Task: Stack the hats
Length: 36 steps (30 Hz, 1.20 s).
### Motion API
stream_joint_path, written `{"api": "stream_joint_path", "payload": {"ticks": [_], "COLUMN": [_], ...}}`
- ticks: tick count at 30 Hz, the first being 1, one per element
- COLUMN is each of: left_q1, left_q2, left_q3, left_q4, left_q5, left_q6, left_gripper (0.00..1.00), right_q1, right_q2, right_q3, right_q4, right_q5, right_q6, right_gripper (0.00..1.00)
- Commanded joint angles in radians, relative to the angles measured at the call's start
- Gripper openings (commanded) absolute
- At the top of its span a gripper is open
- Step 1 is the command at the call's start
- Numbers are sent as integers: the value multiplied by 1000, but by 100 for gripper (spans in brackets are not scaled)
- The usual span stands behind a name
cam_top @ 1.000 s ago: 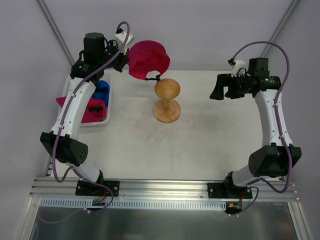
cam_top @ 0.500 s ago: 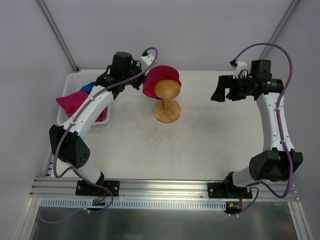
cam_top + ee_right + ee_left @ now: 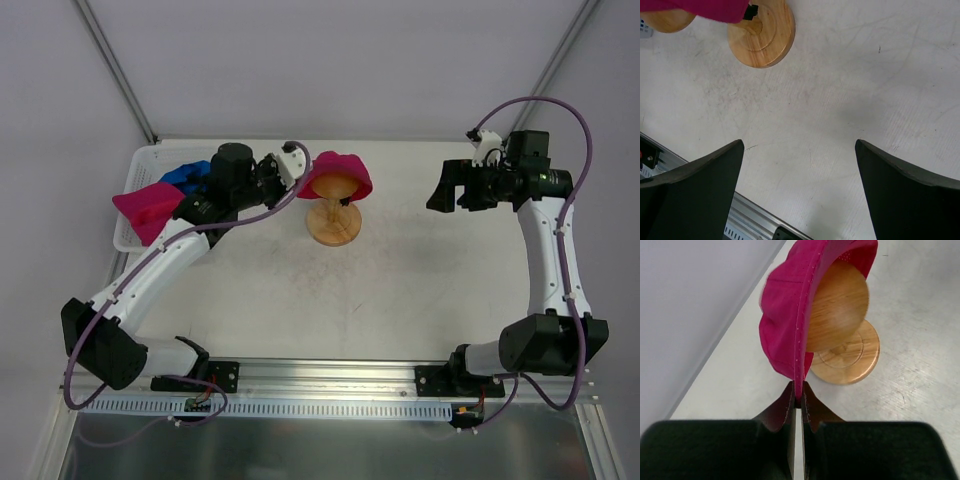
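Magenta hat [image 3: 785, 315], rim pinched in the left gripper [image 3: 797, 401], sits half over the wooden stand [image 3: 840, 305] mid-frame; I'd centre it before releasing. Right gripper [image 3: 799, 145] gapes empty.

**Blind spots, all three views**

Left wrist view: the magenta cap [image 3: 790, 315] runs off the top edge. The cap covers the far side of the wooden stand [image 3: 840, 305] head, and the head hides the stem. The left gripper [image 3: 797, 392] body is a dark blur along the bottom.

Right wrist view: cap and stand head are clipped by the top edge. The right gripper [image 3: 800, 145] fingers are cut off at the bottom.

Top view: the white basket [image 3: 165, 153] is partly behind the left arm, and the blue cap [image 3: 188, 175] is half covered. The cap count in the basket is unclear.
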Motion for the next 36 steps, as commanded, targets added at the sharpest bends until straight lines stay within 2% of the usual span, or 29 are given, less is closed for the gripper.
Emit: {"api": "stream_joint_path", "payload": {"ticks": [1, 5, 16, 20, 23, 24, 29, 36], "left_q1": [-26, -54, -72, -74, -74, -74, -72, -59], "left_q2": [-74, -113, -155, -210, -232, -239, -288, -402], "left_q3": [-81, -196, -356, -410, -419, -419, -447, -451], "left_q4": [131, 160, 177, 177, 177, 177, 154, 5], "left_q5": [113, 143, 159, 186, 194, 182, 147, 55], "left_q6": [79, 160, 325, 357, 345, 323, 280, 92], "left_gripper": [0, 0, 0, 44, 49, 54, 58, 63], "right_q1": [-11, -11, -14, -14, -14, -14, -14, -13], "right_q2": [-38, -35, -41, -30, -25, -21, -19, -21], "right_q3": [-1, -4, -26, -26, -26, -26, -26, -43], "right_q4": [2, 5, 8, 11, 13, 16, 19, 28], "right_q5": [-32, -40, -38, -46, -52, -52, -57, -64], "right_q6": [-12, -7, -16, -12, -7, -6, -4, -4], "right_gripper": [100, 100, 99, 100, 100, 100, 100, 100]}}
